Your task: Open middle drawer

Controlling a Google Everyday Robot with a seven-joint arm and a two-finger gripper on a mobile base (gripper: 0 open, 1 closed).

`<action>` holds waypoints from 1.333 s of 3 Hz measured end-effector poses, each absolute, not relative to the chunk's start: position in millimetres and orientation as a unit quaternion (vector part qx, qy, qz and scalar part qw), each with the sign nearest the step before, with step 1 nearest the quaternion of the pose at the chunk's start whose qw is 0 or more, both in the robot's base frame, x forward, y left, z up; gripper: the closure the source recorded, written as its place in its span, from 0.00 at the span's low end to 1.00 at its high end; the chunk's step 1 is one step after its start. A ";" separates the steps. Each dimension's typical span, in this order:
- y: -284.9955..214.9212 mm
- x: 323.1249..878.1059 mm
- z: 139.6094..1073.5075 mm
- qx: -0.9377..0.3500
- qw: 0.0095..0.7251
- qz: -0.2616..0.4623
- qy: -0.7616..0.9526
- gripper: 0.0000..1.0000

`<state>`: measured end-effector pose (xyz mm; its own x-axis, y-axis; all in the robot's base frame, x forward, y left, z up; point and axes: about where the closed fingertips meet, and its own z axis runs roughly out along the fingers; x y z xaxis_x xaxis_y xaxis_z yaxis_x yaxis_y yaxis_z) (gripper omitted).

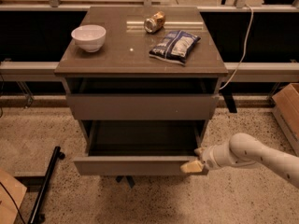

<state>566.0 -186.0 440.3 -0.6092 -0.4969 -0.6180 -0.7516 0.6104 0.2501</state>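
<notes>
The grey-brown cabinet (140, 59) has its middle drawer (135, 165) pulled well out, showing a wide shallow dark tray inside. My gripper (194, 159) is at the right end of that drawer's flat front. One tan fingertip (188, 167) lies on the outer face and the other sits behind the front's top edge, so the gripper is closing on the drawer front. The white arm reaches in from the lower right. The drawer above (140, 107) stands slightly out. The floor below the open drawer is visible.
On the cabinet top are a white bowl (88, 37), a tipped can (154, 22) and a dark chip bag (174, 45). A black bar (44, 185) lies on the floor at left, a cardboard box (287, 107) stands at right, and a white cable (240, 45) hangs behind.
</notes>
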 end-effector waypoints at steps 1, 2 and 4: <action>-186.0 566.0 441.6 -0.363 0.253 0.252 0.861 0.65; -193.8 551.1 439.5 -0.352 0.245 0.253 0.867 0.87; -193.7 551.3 440.7 -0.352 0.245 0.253 0.867 0.82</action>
